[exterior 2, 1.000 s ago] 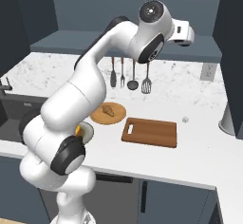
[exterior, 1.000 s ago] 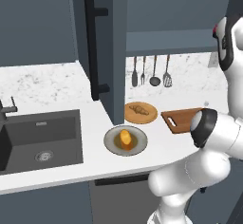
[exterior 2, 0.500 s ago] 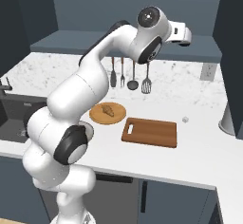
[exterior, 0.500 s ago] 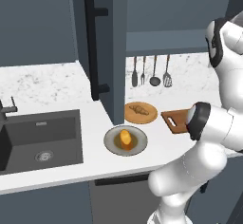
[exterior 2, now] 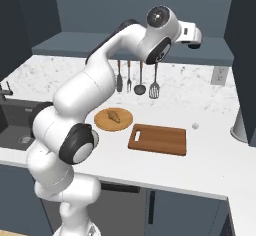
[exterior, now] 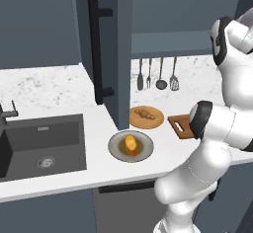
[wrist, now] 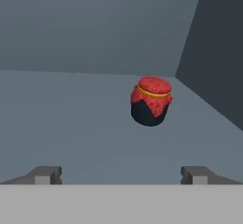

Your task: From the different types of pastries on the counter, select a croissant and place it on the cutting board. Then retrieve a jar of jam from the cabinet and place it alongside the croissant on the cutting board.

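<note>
Facing into the cabinet [exterior 2: 125,45], the gripper [wrist: 121,174] hangs with its 2 fingertips [wrist: 45,174] spread wide and nothing between them. The jar of jam [wrist: 151,101] stands upright on the cabinet shelf ahead, a little right of the gripper's centre line and well apart from the tips. It looks small, rigid and light, probably glass under a red cloth cover (so smooth and breakable if dropped). The dark lower body seems the best place to pinch, below the yellow band, since the cloth top could slip. The croissant [exterior 2: 114,115] lies on the round wooden plate [exterior 2: 102,122], and the cutting board [exterior 2: 158,139] is bare.
</note>
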